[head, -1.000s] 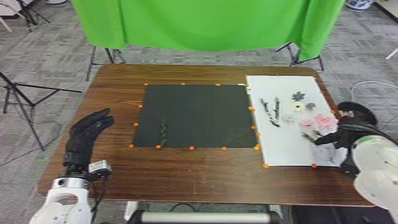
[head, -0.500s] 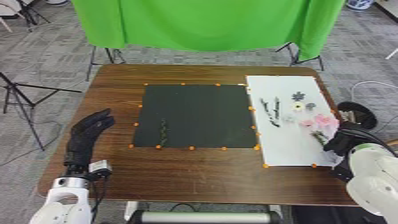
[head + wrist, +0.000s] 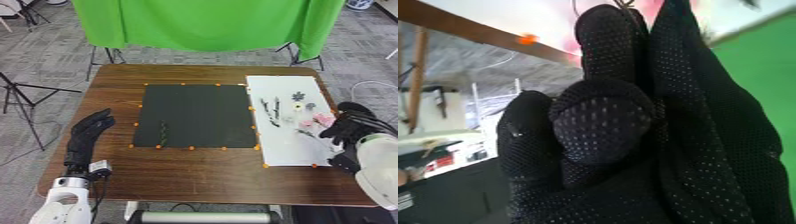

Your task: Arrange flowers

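My left hand (image 3: 87, 132) is over the table's left side, its fingers bent and partly open. On the black mat (image 3: 200, 112) lies one dark green stem (image 3: 163, 132). The white sheet (image 3: 275, 152) holds dark twigs (image 3: 276, 107), a dark grey flower (image 3: 298, 96), a small pale flower (image 3: 298, 106) and pink flowers (image 3: 323, 119). My right hand (image 3: 351, 127) is at the sheet's right edge, beside the pink flowers, fingers closed. In the right wrist view, the thumb of my right hand (image 3: 602, 125) stands before its closed fingers. Thin stems (image 3: 624, 4) show beyond a fingertip; their contact is unclear.
Orange markers (image 3: 192, 148) dot the borders of mat and sheet. Brown wood (image 3: 200, 172) of the table runs along the front. A green cloth (image 3: 209, 30) hangs behind the table, and a black tripod (image 3: 31, 100) stands at the left.
My right hand drew back toward the table's front, then moved forward again beside the pink flowers. The left hand has stayed still, and so has the stem on the mat.
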